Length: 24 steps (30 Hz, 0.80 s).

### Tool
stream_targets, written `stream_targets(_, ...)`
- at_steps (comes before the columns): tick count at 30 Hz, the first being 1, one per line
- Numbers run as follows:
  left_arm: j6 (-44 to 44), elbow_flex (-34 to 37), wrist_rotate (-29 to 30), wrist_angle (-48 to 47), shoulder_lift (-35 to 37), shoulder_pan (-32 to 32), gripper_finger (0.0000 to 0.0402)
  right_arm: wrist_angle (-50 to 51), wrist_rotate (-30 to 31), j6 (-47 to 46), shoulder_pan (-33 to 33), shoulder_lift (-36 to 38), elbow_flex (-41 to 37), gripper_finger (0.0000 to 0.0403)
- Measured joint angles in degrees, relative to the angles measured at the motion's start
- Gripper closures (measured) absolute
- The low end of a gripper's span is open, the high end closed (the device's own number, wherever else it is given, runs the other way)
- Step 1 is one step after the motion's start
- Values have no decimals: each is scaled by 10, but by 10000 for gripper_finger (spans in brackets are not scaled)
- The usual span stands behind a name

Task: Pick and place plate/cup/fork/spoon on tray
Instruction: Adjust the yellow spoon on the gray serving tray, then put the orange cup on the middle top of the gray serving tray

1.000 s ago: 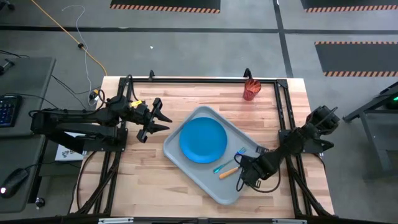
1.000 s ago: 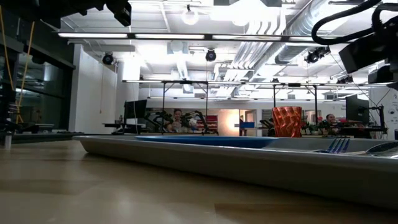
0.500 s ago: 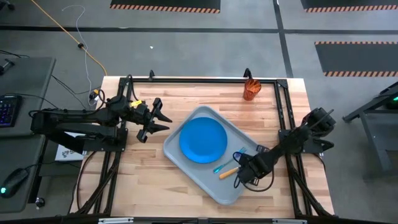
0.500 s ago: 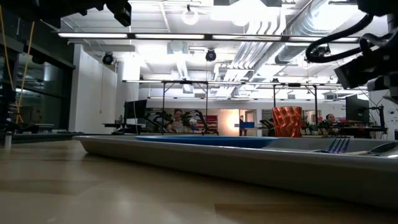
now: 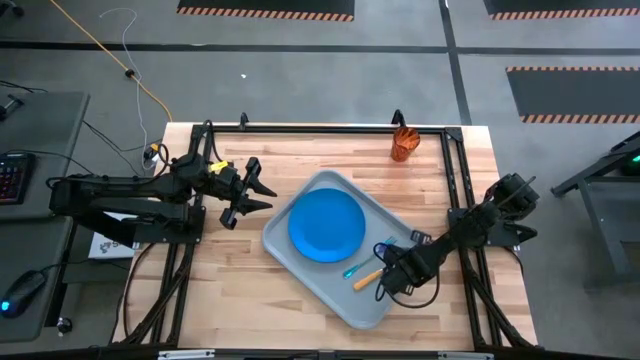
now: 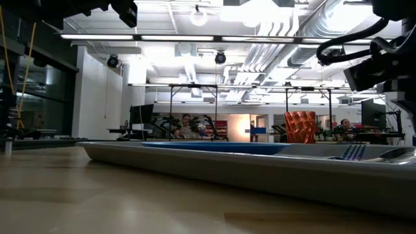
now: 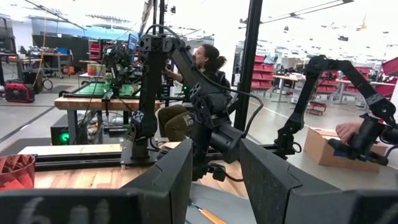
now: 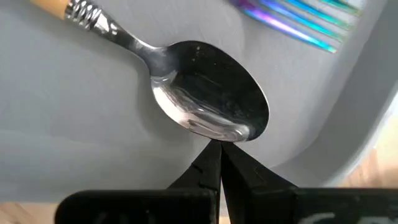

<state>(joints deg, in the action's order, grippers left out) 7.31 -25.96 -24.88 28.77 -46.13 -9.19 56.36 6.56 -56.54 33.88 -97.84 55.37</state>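
Note:
The grey tray (image 5: 300, 248) lies slantwise mid-table. On it rest the blue plate (image 5: 326, 225), the teal-handled fork (image 5: 356, 268) and the orange-handled spoon (image 5: 367, 278), whose bowl (image 8: 211, 93) lies flat on the tray floor beside the fork's tines (image 8: 298, 22). The red-orange cup (image 5: 403, 145) stands on the bare table near the far edge. My right gripper (image 8: 219, 152) is shut and points down at the spoon bowl's rim. My left gripper (image 5: 262, 194) hovers open and empty, left of the tray. My right gripper comes from above, pointing down, and its shut fingertips (image 8: 214, 155) stand right at the rim of the spoon's bowl (image 8: 217, 134). Whether they touch it, I cannot tell. The spoon lies flat on the tray.
Black frame rails (image 5: 455, 190) run along the table's far and right sides, close to the right arm. Bare wood shows between the tray and the cup. People sit in the room beyond the table.
My right gripper has tipped a little steeper downward over the spoon's bowl and stays shut. The spoon has shifted slightly; the fork, plate and tray lie as before.

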Motion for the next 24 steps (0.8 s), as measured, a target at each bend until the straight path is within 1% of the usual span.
stream_targets(11,0,0,0,0,0,0,277,10,26,2,-19,0,0,403)
stream_targets(13,0,0,0,0,0,0,277,15,13,11,-21,0,0,403)
stream_targets(16,0,0,0,0,0,0,277,49,-31,12,-19,0,0,403)
stream_targets(19,0,0,0,1,0,0,277,98,-45,-4,-11,11,0,403)
stream_targets(22,0,0,0,2,0,0,277,99,-17,-15,-4,52,0,403)
stream_targets(24,0,0,0,3,0,0,277,85,31,-20,-3,94,0,403)
